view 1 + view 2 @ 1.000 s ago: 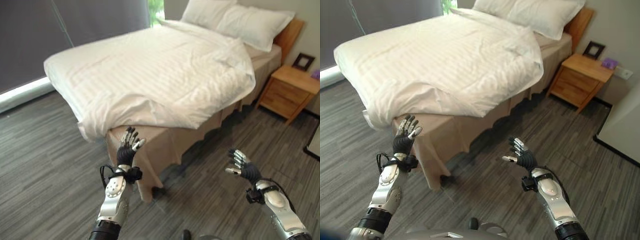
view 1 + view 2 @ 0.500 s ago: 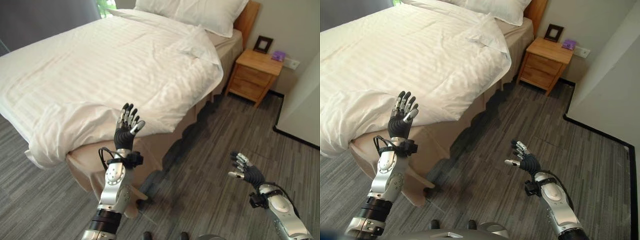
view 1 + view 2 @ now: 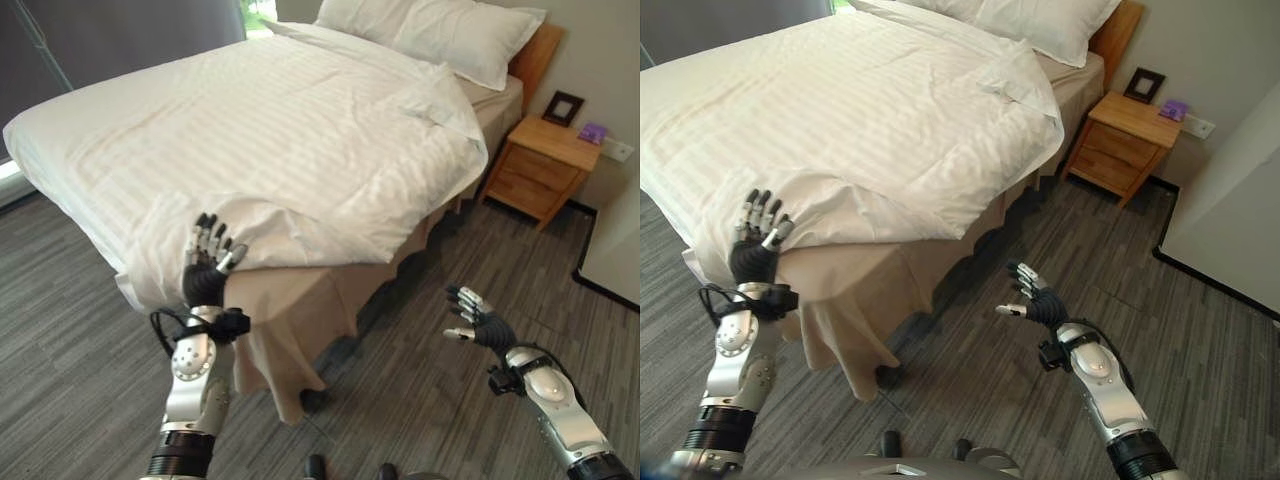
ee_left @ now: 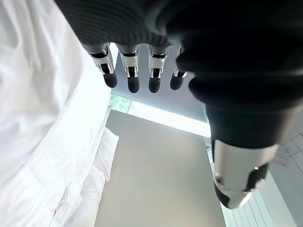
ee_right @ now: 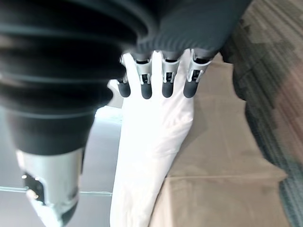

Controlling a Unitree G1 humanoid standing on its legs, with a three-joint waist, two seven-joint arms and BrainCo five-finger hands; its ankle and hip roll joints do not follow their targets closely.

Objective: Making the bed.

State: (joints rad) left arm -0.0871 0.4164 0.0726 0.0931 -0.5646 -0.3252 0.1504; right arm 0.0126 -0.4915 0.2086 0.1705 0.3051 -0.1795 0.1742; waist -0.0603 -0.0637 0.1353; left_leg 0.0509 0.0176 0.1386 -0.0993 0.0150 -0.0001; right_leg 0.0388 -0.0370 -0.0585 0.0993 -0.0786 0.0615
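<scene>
Bed: your bed stands with its foot corner nearest you, beige skirt bare below the cover.
Duvet: the white striped duvet covers the bed top; its rumpled edge is folded back from the bed's near corner and hangs along the side, short of the floor.
Pillows: two white pillows lie at the bed's head.
Left hand: your left hand is raised at the bed's near corner, fingers straight and spread, just in front of the duvet edge, holding nothing.
Right hand: your right hand hovers over the floor beside the bed, fingers loosely extended, empty.
Nightstand: a wooden nightstand sits beside the bed's head, with a small picture frame on it.
</scene>
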